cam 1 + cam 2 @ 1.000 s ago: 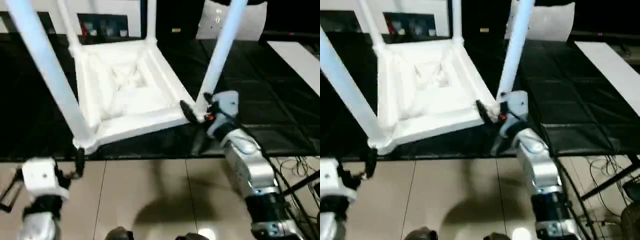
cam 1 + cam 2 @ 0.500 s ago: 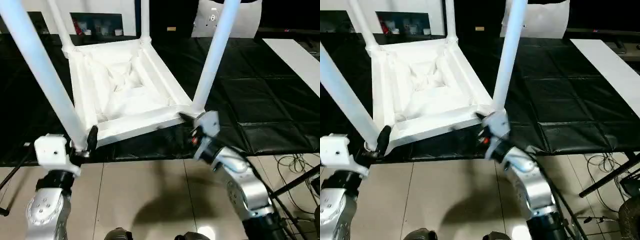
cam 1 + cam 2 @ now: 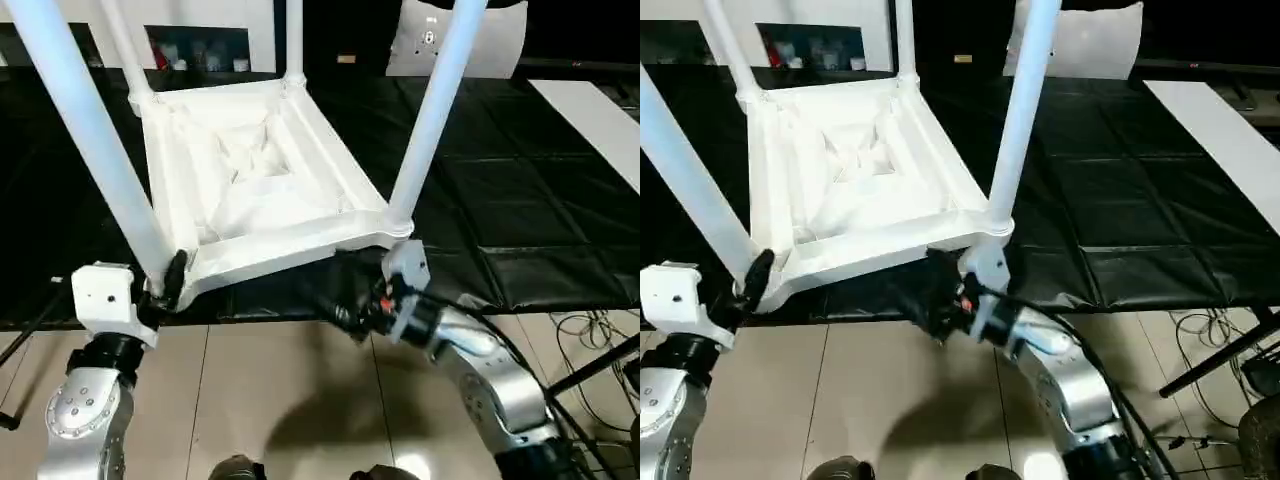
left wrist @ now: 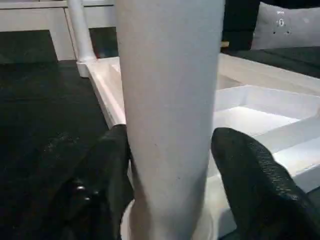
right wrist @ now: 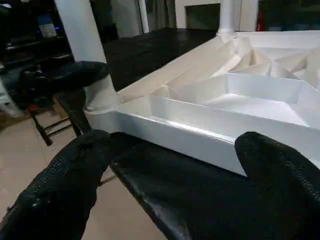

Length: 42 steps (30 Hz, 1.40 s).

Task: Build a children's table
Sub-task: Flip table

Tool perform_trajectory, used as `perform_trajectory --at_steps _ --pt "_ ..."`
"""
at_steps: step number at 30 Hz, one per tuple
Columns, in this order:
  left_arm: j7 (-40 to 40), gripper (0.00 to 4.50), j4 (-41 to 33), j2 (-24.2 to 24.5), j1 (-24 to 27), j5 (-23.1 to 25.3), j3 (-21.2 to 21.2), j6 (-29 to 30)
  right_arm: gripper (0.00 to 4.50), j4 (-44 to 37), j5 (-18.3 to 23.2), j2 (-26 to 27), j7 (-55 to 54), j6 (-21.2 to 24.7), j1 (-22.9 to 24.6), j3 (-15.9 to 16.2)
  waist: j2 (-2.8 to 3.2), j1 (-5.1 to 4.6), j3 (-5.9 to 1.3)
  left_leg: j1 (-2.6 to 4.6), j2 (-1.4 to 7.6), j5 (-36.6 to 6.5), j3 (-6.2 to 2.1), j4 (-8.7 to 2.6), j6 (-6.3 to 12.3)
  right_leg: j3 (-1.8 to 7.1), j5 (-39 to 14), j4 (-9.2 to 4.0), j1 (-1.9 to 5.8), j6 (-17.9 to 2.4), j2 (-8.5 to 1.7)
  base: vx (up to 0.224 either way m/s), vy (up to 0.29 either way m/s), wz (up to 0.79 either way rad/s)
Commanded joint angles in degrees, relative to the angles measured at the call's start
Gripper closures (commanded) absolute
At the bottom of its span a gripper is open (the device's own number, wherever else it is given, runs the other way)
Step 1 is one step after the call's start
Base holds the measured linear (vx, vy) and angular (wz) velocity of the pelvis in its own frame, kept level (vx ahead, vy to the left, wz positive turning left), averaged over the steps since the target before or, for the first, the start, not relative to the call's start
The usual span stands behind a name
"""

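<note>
The children's table lies upside down on the black mat, its ribbed top (image 3: 290,250) facing up and its legs standing in the corner sockets. My left gripper (image 3: 170,285) is at the base of the near-left leg (image 3: 90,140). In the left wrist view the leg (image 4: 170,75) stands between both fingers (image 4: 107,170), which press against its sides. My right gripper (image 3: 345,318) is low by the near-right leg (image 3: 430,120), pointing left under the top's near edge (image 5: 200,135). It is open, with nothing between its fingers (image 5: 75,180).
The black mat (image 3: 520,200) covers the raised surface under and beyond the table. Tan floor tiles (image 3: 290,400) lie on my side of it. A white panel (image 3: 600,120) lies at the right and cables (image 3: 590,330) trail by the mat's right edge.
My left gripper has risen to the near-left leg and its fingers have closed in on it. My right gripper has dropped from the near-right corner and swung left under the near edge.
</note>
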Motion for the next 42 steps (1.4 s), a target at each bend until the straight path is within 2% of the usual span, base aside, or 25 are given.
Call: perform_trajectory --at_steps 1,6,10,13,14,18,19,20,24,26,27,29,30,31,32,35,37,40,41,42 --pt "-0.50 2.02 1.76 1.04 -0.72 0.77 -0.88 0.72 0.00 -0.62 -0.37 -0.28 0.39 -0.31 -0.53 0.17 0.68 0.08 -3.30 0.91 3.59 -12.73 -1.47 -4.99 0.92 3.29 -5.50 -4.50 1.78 -10.62 -4.68 0.000 0.000 0.00" --pt "-0.76 2.39 2.90 1.51 -1.82 0.39 -0.65 1.01 0.00 -0.67 -0.46 -0.42 0.70 -0.22 -0.54 0.32 0.86 0.16 -3.27 1.03 3.68 -13.18 -1.42 -5.03 0.65 3.32 -5.37 -4.52 1.64 -11.12 -4.65 0.000 0.000 0.00" --pt "-0.29 2.45 2.90 1.32 -2.10 -0.21 -0.70 2.08 0.00 -1.39 -0.70 -0.61 0.88 -0.28 0.08 1.10 1.11 0.35 -3.11 1.09 3.70 -15.28 -1.50 -5.22 -0.07 3.34 -8.19 -4.73 1.53 -10.71 -4.71 0.000 0.000 0.00" --pt "0.65 2.46 2.12 0.29 -1.50 -0.98 -0.65 2.84 0.00 -1.49 -1.06 -0.46 0.15 -0.22 0.20 1.09 0.84 0.27 -2.98 1.06 3.70 -16.27 -1.52 -5.29 -0.47 3.40 -9.57 -4.92 1.41 -10.33 -4.69 0.000 0.000 0.00" --pt "2.42 2.46 0.93 -2.54 -0.82 -2.85 -0.15 3.83 0.00 -0.86 -1.57 0.61 -2.62 0.66 -0.04 0.20 0.73 0.23 -2.95 1.03 3.72 -16.20 -1.50 -5.35 -0.52 3.41 -9.82 -4.92 1.38 -10.28 -4.64 0.000 0.000 0.00" --pt "5.01 2.48 -0.38 -6.83 -0.37 -6.27 0.64 5.54 0.00 0.40 -1.46 2.69 -6.86 2.33 -0.82 -1.65 0.35 -0.04 -2.83 0.80 3.63 -14.98 -1.38 -5.23 -0.22 3.55 -10.06 -4.98 1.41 -10.28 -4.76 0.000 0.000 0.00" --pt "6.51 2.48 -0.86 -9.33 -0.19 -8.59 0.92 7.02 0.00 1.79 -0.90 4.55 -9.93 3.60 -1.89 -3.15 0.06 -0.21 -2.73 0.66 3.52 -14.94 -1.31 -5.28 0.08 3.57 -10.83 -5.14 1.37 -10.05 -4.68 0.000 0.000 0.00" --pt "6.79 2.48 -0.86 -10.39 -0.19 -10.02 1.10 7.41 0.00 2.41 -0.29 5.43 -10.87 4.28 -2.40 -3.72 0.16 -0.40 -2.68 0.69 3.49 -15.11 -1.36 -5.25 0.05 3.63 -12.05 -5.10 1.27 -10.37 -4.83 0.000 0.000 0.00" --pt "7.25 2.48 -1.55 -12.95 -0.09 -13.99 1.44 8.93 0.00 4.60 0.52 7.52 -13.36 6.17 -4.10 -4.73 0.01 -0.61 -2.53 0.61 3.40 -13.88 -1.27 -5.24 0.57 3.58 -12.17 -5.25 1.16 -9.01 -4.52 0.000 0.000 0.00" --pt "7.06 2.48 -2.21 -14.17 0.30 -15.46 1.53 10.12 0.00 7.49 1.57 9.42 -14.86 7.13 -5.52 -5.87 -0.58 -0.80 -2.43 0.44 3.30 -13.04 -1.14 -5.19 1.03 3.62 -11.82 -5.18 1.17 -9.01 -4.60 0.000 0.000 0.00" --pt "7.08 2.48 -2.59 -14.87 0.60 -15.89 1.81 10.75 0.00 9.11 2.35 10.52 -15.69 7.69 -6.31 -6.69 -0.42 -0.69 -2.52 0.46 3.31 -12.16 -1.10 -5.10 1.30 3.62 -11.44 -5.19 1.12 -8.94 -4.63 0.000 0.000 0.00" --pt "7.30 2.48 -3.21 -15.26 1.18 -15.93 2.22 11.23 0.00 9.84 2.55 11.29 -16.18 8.32 -6.88 -7.28 -0.93 -0.75 -2.39 0.32 3.30 -10.90 -0.96 -5.05 1.86 3.62 -10.60 -5.09 1.14 -8.95 -4.60 0.000 0.000 0.00" --pt "7.37 2.48 -3.42 -15.36 1.36 -15.93 2.32 11.40 0.00 9.82 2.57 11.41 -16.16 8.51 -6.95 -7.36 -0.64 -0.65 -2.38 0.35 3.32 -10.23 -0.93 -5.05 2.13 3.64 -9.57 -5.02 1.09 -8.83 -4.51 0.000 0.000 0.00" --pt "7.81 2.48 -3.92 -16.02 1.64 -17.04 2.90 11.98 0.00 9.26 2.87 11.53 -15.97 9.13 -6.86 -7.37 -0.90 -0.75 -2.34 0.35 3.37 -9.79 -0.87 -5.00 2.27 3.63 -8.69 -4.94 1.08 -8.75 -4.42 0.000 0.000 0.00" --pt "8.12 2.48 -4.25 -16.51 1.82 -17.89 3.32 12.37 0.00 8.86 3.13 11.59 -15.82 9.61 -6.78 -7.37 -0.72 -0.66 -2.38 0.39 3.38 -9.01 -0.86 -4.98 2.53 3.60 -7.11 -4.77 1.11 -8.90 -4.40 0.000 0.000 0.00" --pt "7.57 2.48 -5.04 -16.63 2.54 -18.84 3.66 13.46 0.00 8.79 4.45 12.39 -15.49 9.41 -7.01 -7.89 -0.85 -0.70 -2.18 0.41 3.39 -8.69 -0.75 -5.01 2.80 3.62 -5.32 -4.71 1.07 -9.05 -4.33 0.000 0.000 0.00" --pt "6.29 2.48 -5.39 -16.69 3.07 -19.88 3.15 14.20 0.00 10.53 5.38 13.47 -15.81 9.20 -8.18 -8.95 -0.91 -0.85 -1.97 0.39 3.40 -9.70 -0.71 -5.14 2.80 3.67 -6.50 -4.82 0.94 -9.23 -4.41 0.000 0.000 0.00" --pt "4.58 2.48 -6.45 -16.68 3.91 -21.02 1.91 16.24 0.00 14.27 7.66 15.37 -14.93 7.70 -10.96 -11.49 -0.66 -0.90 -1.60 0.53 3.45 -12.46 -0.79 -5.42 1.74 3.77 -10.79 -5.22 0.69 -8.58 -4.46 0.000 0.000 0.00" --pt "3.58 2.48 -6.95 -16.46 4.41 -21.73 1.01 17.34 0.00 17.97 9.90 16.67 -14.08 6.70 -13.57 -13.77 -0.74 -0.92 -1.61 0.62 3.48 -12.79 -0.71 -5.35 1.41 3.86 -11.20 -5.16 0.58 -8.66 -4.53 0.000 0.000 0.00" --pt "3.34 2.48 -7.08 -16.39 4.45 -22.10 0.83 17.78 0.00 19.26 10.31 16.93 -14.09 6.47 -14.42 -14.40 -0.63 -0.91 -1.54 0.49 3.46 -12.60 -0.83 -5.48 1.46 3.83 -11.19 -5.20 0.64 -8.72 -4.53 0.000 0.000 0.00"
